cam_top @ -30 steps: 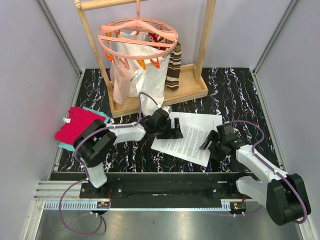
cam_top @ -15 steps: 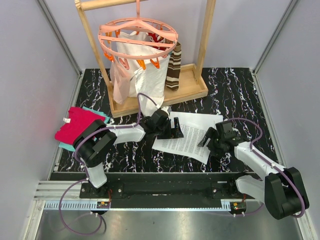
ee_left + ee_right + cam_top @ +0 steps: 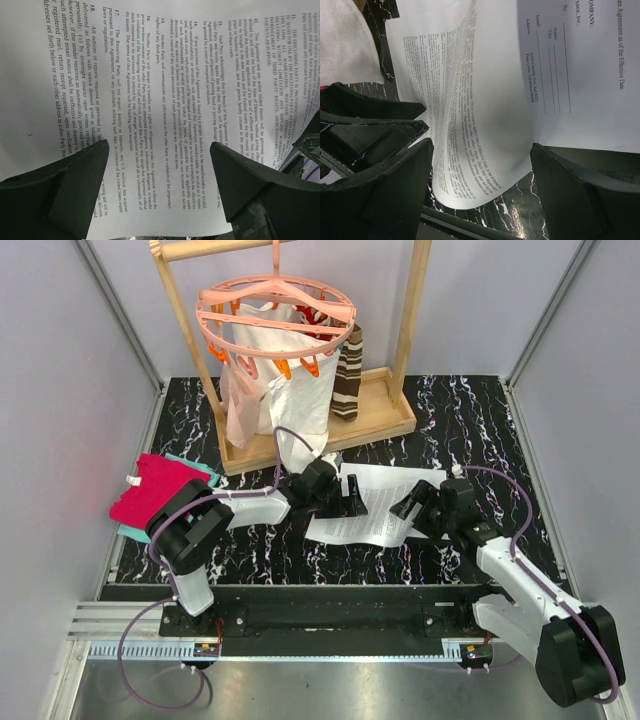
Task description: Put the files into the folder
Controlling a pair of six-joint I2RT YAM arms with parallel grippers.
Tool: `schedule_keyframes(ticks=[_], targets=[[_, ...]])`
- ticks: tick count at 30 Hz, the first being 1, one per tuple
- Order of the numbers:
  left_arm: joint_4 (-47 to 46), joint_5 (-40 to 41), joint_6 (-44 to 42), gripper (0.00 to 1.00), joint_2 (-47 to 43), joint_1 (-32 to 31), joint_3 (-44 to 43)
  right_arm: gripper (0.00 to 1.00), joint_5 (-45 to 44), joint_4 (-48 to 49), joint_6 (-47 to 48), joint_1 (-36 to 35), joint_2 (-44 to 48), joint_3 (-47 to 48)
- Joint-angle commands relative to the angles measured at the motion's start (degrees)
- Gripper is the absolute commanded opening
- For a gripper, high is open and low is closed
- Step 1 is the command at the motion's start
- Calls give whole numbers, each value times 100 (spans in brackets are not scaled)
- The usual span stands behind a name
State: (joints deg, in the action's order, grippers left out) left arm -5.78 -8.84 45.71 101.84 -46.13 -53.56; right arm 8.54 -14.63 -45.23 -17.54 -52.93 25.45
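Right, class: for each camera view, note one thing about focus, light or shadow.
Top external: evenly lit, sharp throughout. Left wrist: print on the files is crisp, while the near fingers are dark and soft. Right wrist: a grey shadow runs along the files' bowed fold, and the print smears there.

White printed files [image 3: 380,523] lie fanned on the table [image 3: 480,420], one sheet bowed upward
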Motion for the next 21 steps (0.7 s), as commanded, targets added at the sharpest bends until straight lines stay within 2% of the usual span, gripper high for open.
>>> schedule_keyframes(ticks=[1,6,10,21], targets=[[7,-39,8,90,-112,-1,135,88,-18,558,164,23,-278,74],[7,-65,8,90,-147,-1,144,88,-220,725,462,23,-596,258],[-11,-65,-1,90,-182,-1,179,88,-353,673,1041,23,-877,495],[-20,-127,-36,91,-261,25,153,80,-441,575,1403,23,-1035,733]])
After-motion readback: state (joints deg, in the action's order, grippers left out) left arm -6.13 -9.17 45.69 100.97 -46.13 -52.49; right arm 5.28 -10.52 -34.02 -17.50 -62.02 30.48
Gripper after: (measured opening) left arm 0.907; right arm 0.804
